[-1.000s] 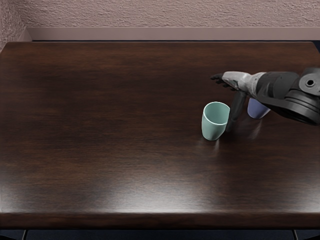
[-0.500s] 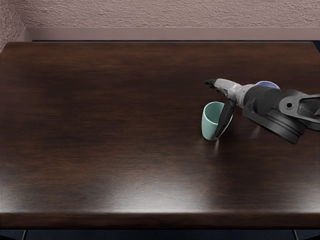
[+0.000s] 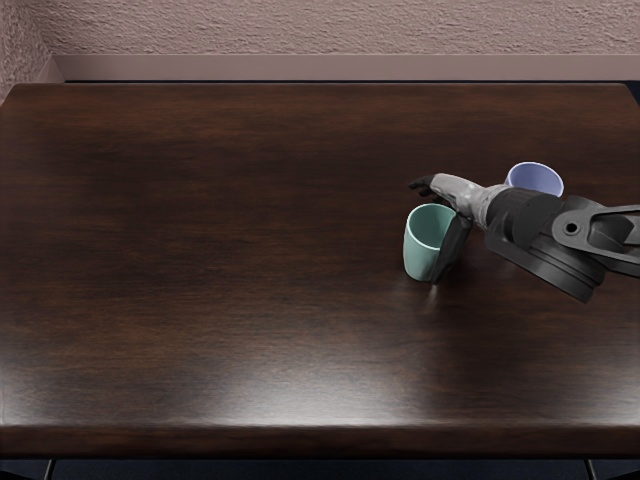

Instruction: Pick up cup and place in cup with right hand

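My right hand (image 3: 450, 195) is at the green cup (image 3: 420, 250), reaching in from the right. Its dark fingers extend behind the cup's back rim, and the long thumb hangs down along the cup's right side, covering part of it. The fingers look spread, and no grasp shows; whether the thumb touches the cup I cannot tell. The green cup stands upright on the table. Behind the right forearm is the blue-purple cup (image 3: 535, 177), its rim and inside visible and its lower part hidden.
The dark wooden table (image 3: 220, 250) spans the view, with its front edge near the bottom of the picture. A wall with a pale baseboard runs behind it. The right forearm crosses the table's right side.
My right hand has come left and toward the table's front, up to the green cup, its fingers now lower in the picture. More of the blue-purple cup's rim shows. The green cup has not visibly moved.
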